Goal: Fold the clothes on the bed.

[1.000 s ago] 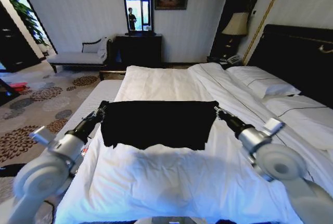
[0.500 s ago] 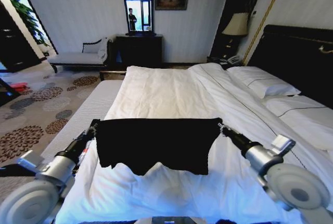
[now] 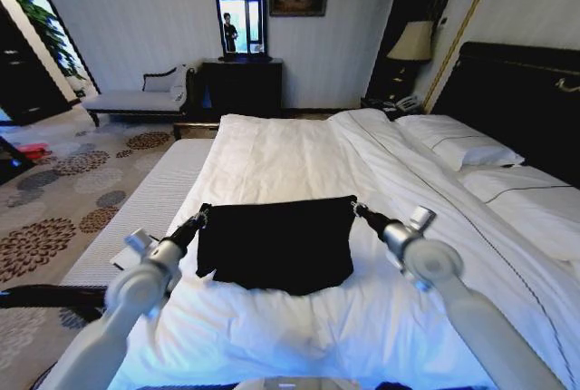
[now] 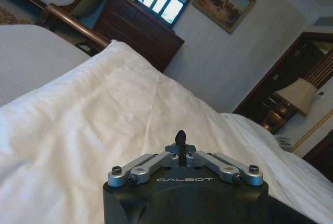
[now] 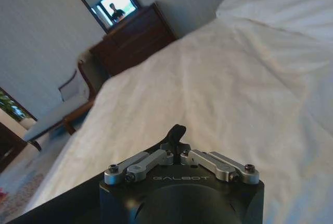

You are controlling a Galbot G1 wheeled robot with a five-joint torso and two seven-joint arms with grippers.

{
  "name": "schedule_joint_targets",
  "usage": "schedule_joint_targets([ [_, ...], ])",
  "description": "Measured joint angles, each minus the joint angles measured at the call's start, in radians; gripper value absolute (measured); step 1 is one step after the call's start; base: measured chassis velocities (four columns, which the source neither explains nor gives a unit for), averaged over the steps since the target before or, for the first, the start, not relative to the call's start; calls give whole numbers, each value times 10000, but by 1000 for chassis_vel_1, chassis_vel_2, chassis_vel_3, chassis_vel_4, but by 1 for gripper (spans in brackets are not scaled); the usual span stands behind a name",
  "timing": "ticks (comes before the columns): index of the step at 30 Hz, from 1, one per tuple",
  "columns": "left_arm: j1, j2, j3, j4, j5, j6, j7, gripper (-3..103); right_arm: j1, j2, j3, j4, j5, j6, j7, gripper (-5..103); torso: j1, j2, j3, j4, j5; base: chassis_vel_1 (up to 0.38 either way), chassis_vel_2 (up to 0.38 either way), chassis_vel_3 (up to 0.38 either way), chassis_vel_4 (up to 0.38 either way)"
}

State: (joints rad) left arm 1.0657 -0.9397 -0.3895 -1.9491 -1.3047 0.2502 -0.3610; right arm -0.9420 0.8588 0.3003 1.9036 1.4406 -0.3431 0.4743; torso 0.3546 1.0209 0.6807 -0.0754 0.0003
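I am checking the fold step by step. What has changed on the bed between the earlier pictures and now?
Both hands, the left hand and the right hand, stay shut on the upper corners of the black soft-fabric T-shirt. They moved closer together and farther over the bed, so the shirt now looks narrower and sags onto the white duvet. Pillows and furniture stayed as they were.

Your arms reach forward side by side; left gripper [image 3: 201, 215] and right gripper [image 3: 356, 208] both have jaws pinched closed.

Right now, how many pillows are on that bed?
2 show: one pillow near the dark headboard, and a second pillow beside it, closer to the robot. More may be hidden past the edge.
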Motion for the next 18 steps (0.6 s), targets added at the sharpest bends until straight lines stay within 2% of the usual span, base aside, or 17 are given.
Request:
schedule_joint_targets([
  [3,-1256,-422,1041,1345,297,-49,154,1,916,268,-855,-1073,-284,127,-286,1,0,0,-1,-4,1,0,0,0,0],
  [4,-1256,-422,1041,1345,297,-49,154,1,916,268,-855,-1073,-284,127,-286,1,0,0,-1,-4,1,0,0,0,0],
  [8,-2545,-892,2020,3124,714,-104,434,1,1923,680,-1558,-2513,-702,324,-694,1,0,-1,-2,1,-3,0,0,0,0],
  [18,-4437,-1567,2891,5378,955,-180,799,1,3157,1269,-2189,-4666,-1191,569,-1321,1,-1,0,-3,-3,-1,0,0,0,0],
])
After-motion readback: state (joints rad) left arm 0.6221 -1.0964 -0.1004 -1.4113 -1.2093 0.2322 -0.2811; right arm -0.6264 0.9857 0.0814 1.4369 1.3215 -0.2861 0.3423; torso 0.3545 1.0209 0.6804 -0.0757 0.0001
